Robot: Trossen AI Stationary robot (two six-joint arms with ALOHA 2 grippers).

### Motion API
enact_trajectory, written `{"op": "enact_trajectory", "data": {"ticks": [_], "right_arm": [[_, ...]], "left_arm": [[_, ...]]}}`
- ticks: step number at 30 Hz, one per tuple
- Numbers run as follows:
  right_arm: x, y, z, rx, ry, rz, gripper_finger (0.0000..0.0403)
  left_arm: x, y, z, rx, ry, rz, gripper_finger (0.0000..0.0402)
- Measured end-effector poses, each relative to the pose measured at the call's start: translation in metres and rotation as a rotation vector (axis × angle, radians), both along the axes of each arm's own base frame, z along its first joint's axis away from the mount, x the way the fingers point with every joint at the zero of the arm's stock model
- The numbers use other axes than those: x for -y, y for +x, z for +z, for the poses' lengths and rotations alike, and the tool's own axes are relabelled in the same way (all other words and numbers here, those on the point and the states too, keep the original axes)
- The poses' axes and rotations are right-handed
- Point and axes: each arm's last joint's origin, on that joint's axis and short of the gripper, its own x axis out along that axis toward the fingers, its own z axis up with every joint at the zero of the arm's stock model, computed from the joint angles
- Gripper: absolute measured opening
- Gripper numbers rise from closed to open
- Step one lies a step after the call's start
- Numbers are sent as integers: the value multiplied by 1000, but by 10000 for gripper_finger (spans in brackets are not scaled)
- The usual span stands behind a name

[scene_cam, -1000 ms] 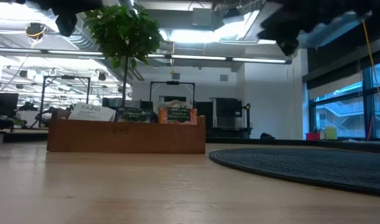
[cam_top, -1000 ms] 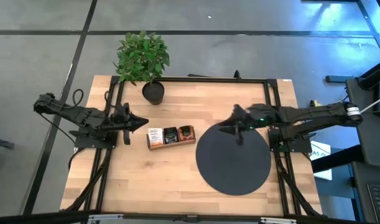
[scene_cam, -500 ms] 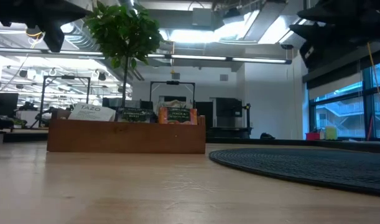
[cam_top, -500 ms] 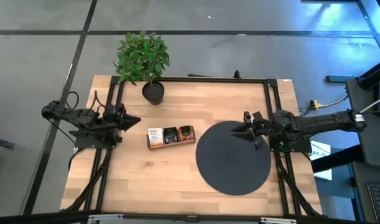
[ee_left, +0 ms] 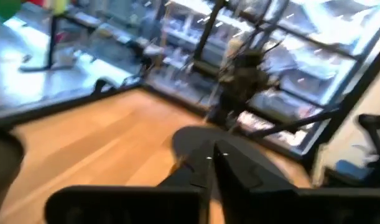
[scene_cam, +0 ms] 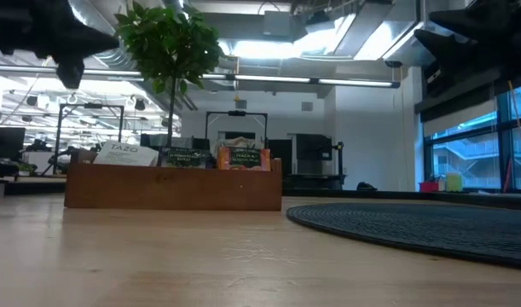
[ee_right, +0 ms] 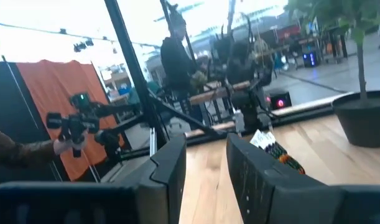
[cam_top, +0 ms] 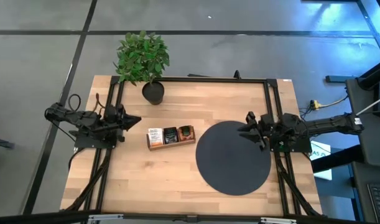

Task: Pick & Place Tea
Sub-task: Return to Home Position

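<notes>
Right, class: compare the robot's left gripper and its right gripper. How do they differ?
The left gripper has its fingers shut together; the right gripper's are apart. The left hangs over bare table beside the tray; the right hangs over the black mat's edge. Both are empty and point inward.

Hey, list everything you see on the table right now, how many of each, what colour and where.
table: one, light wood, under everything.
wooden tray: one, brown, three compartments, mid-table, left of the mat.
tea sachets: number cannot be told; white in the tray's left compartment, dark in the middle, orange in the right.
round mat: one, black, on the table's right half.
potted plant: one, green leaves in a black pot, far left edge of the table.
left gripper: one, dark, above the table's left side, jaws shut, empty.
right gripper: one, dark, above the mat's far edge, jaws open, empty.
</notes>
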Motion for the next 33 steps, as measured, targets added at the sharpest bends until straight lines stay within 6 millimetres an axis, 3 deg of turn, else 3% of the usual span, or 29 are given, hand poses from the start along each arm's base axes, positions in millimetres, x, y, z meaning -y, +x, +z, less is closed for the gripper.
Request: {"op": "enact_trajectory", "data": {"ticks": [14,33], "right_arm": [[0,-3,-3,27,-59,-14,117],[5,-23,-5,32,-78,-108,117]], "left_arm": [[5,12,-37,-18,-31,-20,13],[6,13,-38,-41,86,-47,11]]}}
